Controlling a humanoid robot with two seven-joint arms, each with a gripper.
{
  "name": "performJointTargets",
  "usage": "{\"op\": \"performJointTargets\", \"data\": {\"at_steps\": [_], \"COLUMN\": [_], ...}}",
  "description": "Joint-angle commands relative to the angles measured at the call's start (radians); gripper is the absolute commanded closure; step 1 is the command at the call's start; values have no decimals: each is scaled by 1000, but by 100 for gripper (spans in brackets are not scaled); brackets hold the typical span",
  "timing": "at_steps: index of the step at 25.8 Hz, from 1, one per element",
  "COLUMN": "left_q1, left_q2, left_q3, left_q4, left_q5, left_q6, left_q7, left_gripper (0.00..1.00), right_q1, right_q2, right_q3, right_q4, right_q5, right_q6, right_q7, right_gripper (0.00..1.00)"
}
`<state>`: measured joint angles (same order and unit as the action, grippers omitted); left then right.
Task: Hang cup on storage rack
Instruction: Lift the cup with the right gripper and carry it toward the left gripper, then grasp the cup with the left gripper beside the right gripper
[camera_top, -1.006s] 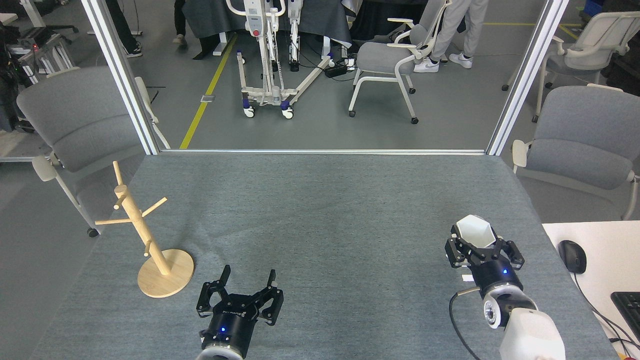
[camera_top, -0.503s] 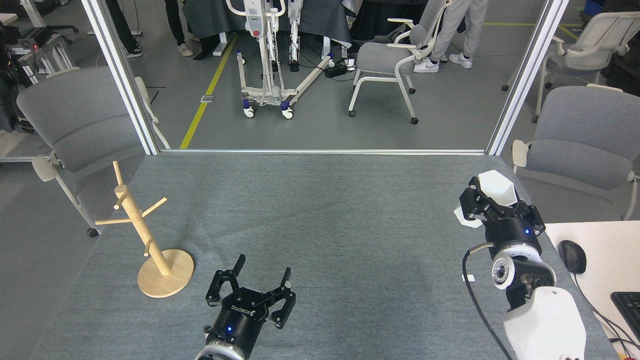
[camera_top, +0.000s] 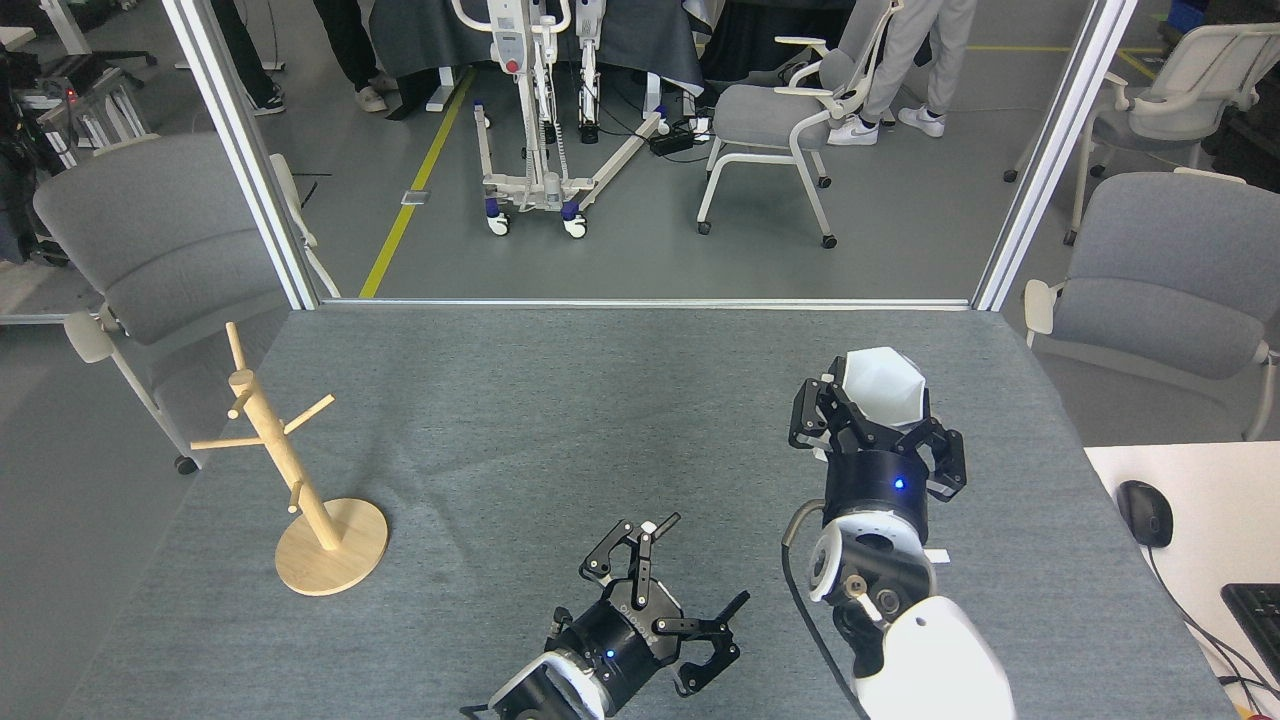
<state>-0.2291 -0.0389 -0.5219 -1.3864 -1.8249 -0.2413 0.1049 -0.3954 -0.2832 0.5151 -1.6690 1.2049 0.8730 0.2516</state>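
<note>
A small white faceted cup (camera_top: 882, 388) is held above the table at centre right, its hexagonal mouth facing me. My right gripper (camera_top: 878, 425) is shut on the cup, black fingers clasping its sides; the handle is hidden. The light wooden storage rack (camera_top: 283, 462) stands upright on its round disc base at the table's left side, pegs bare. My left gripper (camera_top: 688, 570) hangs open low over the front middle of the table, rotated toward the right, nothing between its fingers.
Grey chairs stand off the table's left (camera_top: 150, 250) and right (camera_top: 1170, 270). A white desk (camera_top: 1200, 480) with a mouse (camera_top: 1145, 512) and a keyboard (camera_top: 1256, 605) adjoins the right front corner. People's legs and a wheeled frame (camera_top: 540, 110) are beyond the far edge.
My right gripper has carried the cup up off the table and then leftward toward the middle. My left gripper has shifted right along the front and twisted clockwise.
</note>
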Motion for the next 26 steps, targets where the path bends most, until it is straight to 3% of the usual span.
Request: {"op": "performJointTargets", "data": {"at_steps": [1,3,11,20,26], "left_q1": [-87,-124,-176,-266,-305], "left_q2": [-32,-36,-52,-64,-65], "left_q3": [-21,-15,94,97,97], "left_q4": [86,119,139,227,256], "left_q5": [1,10,142,303,348], "left_q6": [-7,-29,-217,-248,-273], "left_q7": [-4,-7,-102,-238,-249], "left_gripper": [1,1,1,1,1], "right_q1": [-7,-7,-16,-16,-13], "right_q2": [32,41,55,84,114], "right_q3": [69,85,123,187,214], "right_q4": [-15,-15,-15,-12,-6], "right_q5": [91,128,139,139,139], "right_q6": [66,66,55,52,52], "right_q7": [78,124,212,262,262], "right_gripper": [75,75,81,84,87]}}
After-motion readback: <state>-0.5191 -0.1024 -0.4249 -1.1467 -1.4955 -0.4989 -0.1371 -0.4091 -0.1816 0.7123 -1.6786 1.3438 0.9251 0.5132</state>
